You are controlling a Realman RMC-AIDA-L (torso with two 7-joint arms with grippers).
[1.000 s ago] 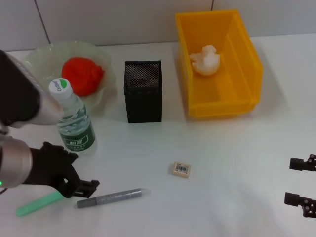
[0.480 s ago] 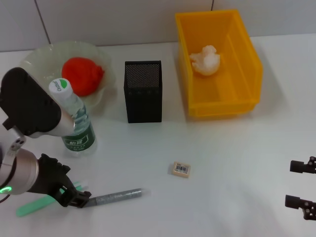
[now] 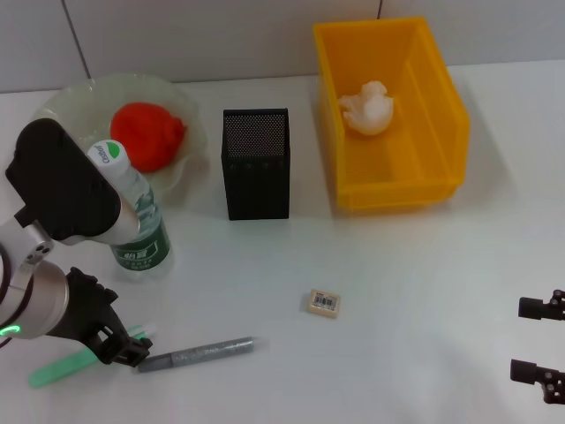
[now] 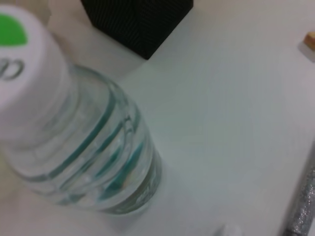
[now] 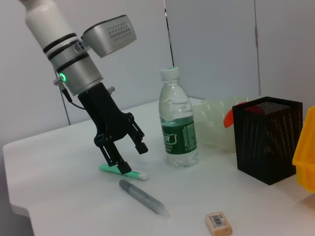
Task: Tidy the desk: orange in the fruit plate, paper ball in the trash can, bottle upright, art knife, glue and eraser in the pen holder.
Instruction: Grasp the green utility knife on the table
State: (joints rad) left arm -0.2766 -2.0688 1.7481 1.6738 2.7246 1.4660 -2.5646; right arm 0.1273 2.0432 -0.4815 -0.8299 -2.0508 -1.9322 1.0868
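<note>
On the white table [image 3: 397, 291], the left gripper [image 3: 131, 344] hangs low at the lower left of the head view, its dark fingers spread apart with nothing between them; in the right wrist view the same gripper [image 5: 127, 156] shows its fingertips parted over the mint-green stick [image 5: 123, 171], one tip close to or touching it, though contact cannot be made out for certain. That green stick [image 3: 66, 365] lies flat at the bottom left corner of the head view, and just right of the gripper lies a grey glittery pen-shaped item [image 3: 196, 354], also flat on the table. The bottle [image 3: 131, 212] stands upright at left centre, just in front of the fruit plate [image 3: 66, 102], which sits in the upper left and holds the orange [image 3: 147, 132]. The left wrist view is filled by the bottle [image 4: 83, 157] seen from close above, with a corner of the pen holder [image 4: 138, 19] beyond it. In the head view the pen holder [image 3: 256, 163] stands upright at upper centre, between the plate and the trash can [image 3: 441, 124]; the paper ball [image 3: 367, 107] lies inside the trash can toward its far end. The eraser [image 3: 324, 303] lies flat in the open middle of the table, well apart from the pen holder and label side up. The right gripper [image 3: 540, 340] sits at the lower right edge of the head view, its two dark fingers held apart and empty.
</note>
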